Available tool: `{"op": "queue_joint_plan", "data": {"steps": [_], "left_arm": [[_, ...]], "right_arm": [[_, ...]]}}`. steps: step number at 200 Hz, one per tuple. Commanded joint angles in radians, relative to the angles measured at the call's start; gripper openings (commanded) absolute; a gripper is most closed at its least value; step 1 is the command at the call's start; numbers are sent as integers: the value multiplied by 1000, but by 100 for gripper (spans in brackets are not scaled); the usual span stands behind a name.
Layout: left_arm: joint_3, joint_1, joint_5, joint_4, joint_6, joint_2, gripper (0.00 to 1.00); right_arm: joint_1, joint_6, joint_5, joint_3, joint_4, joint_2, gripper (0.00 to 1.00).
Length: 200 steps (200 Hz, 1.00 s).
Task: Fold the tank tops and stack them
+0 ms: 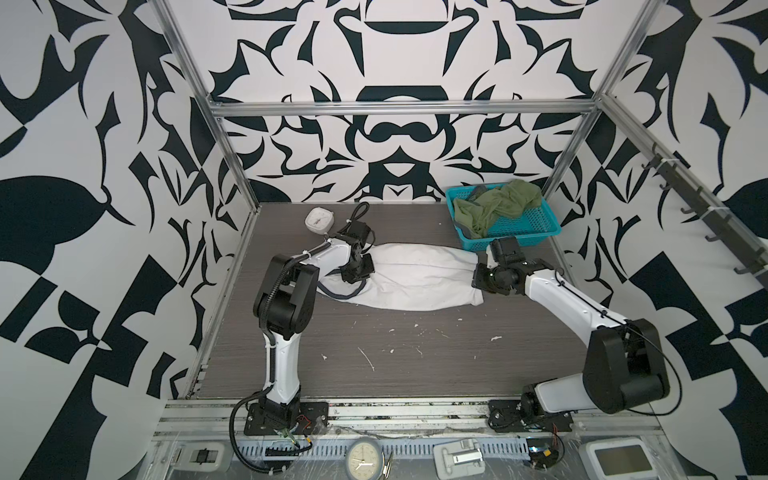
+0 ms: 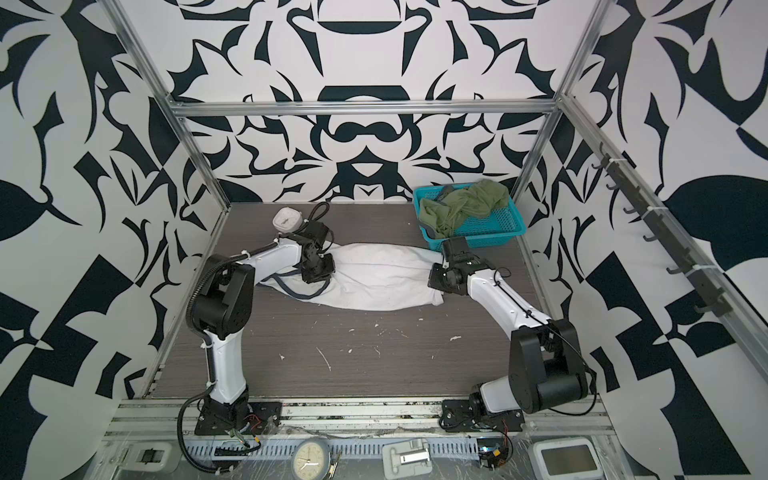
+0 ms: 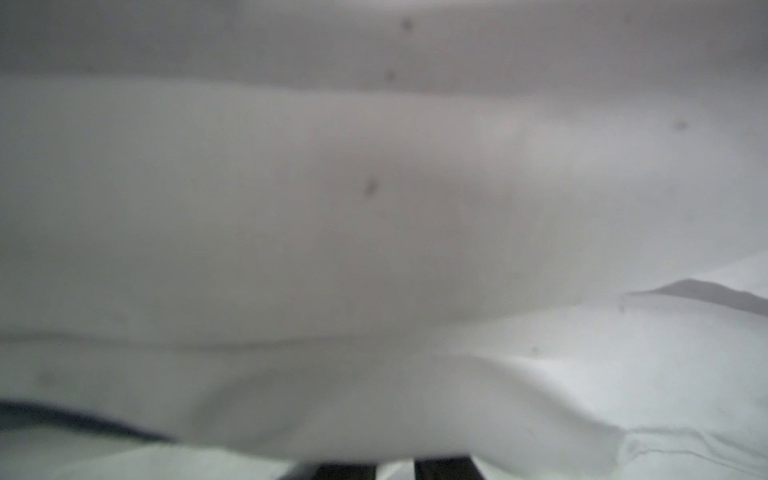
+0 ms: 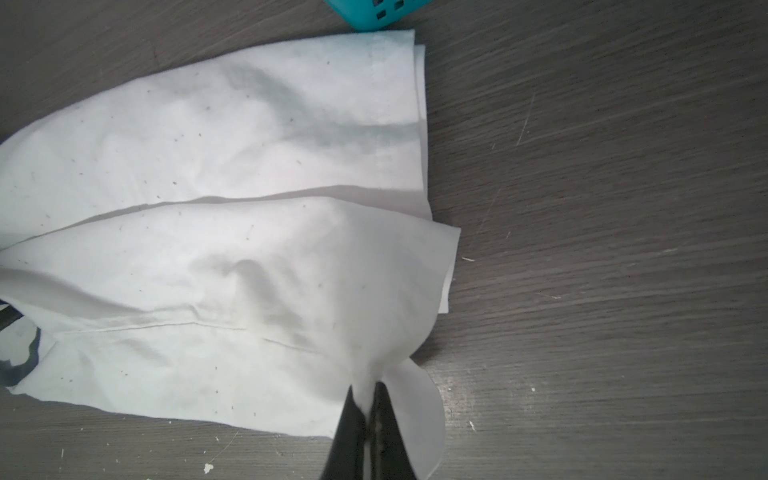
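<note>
White tank top lies stretched across the desk, right claw pinching its hem corner, probably to keep it taut; left claw sits at the strap end, can't tell if it's gripping. Olive tank top sits crumpled in the basket

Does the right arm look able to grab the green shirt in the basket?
Probably not yet: the right gripper is shut on the white tank top. The green tank top lies close by in the open basket.
</note>
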Motion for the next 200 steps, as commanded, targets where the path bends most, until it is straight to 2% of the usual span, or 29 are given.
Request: {"op": "queue_joint_plan", "data": {"steps": [1,49,86,100,118,140,162,200], "left_arm": [[14,-23,-48,-47,1,-17,15],[-80,-46,-110,-54,-39,-156,12],[-187,-49,-113,-28,-59,-281,14],[-210,-49,-102,-26,-58,-306,18],[-237,-49,-79,-8,-52,-317,22],[-246,-50,-39,14,-48,-286,23],[-243,-50,-31,28,-53,-257,17],[-237,-49,-30,54,-54,-232,15]], "right_arm": [[2,-12,7,-7,11,-19,0],[2,-20,22,2,2,-24,0],[2,-23,27,2,-1,-28,0],[2,-23,24,1,0,-26,0],[2,-22,19,-1,0,-26,0],[2,-19,15,-2,2,-26,0],[2,-19,15,-1,0,-30,0],[2,-22,21,-5,-5,-34,0]]}}
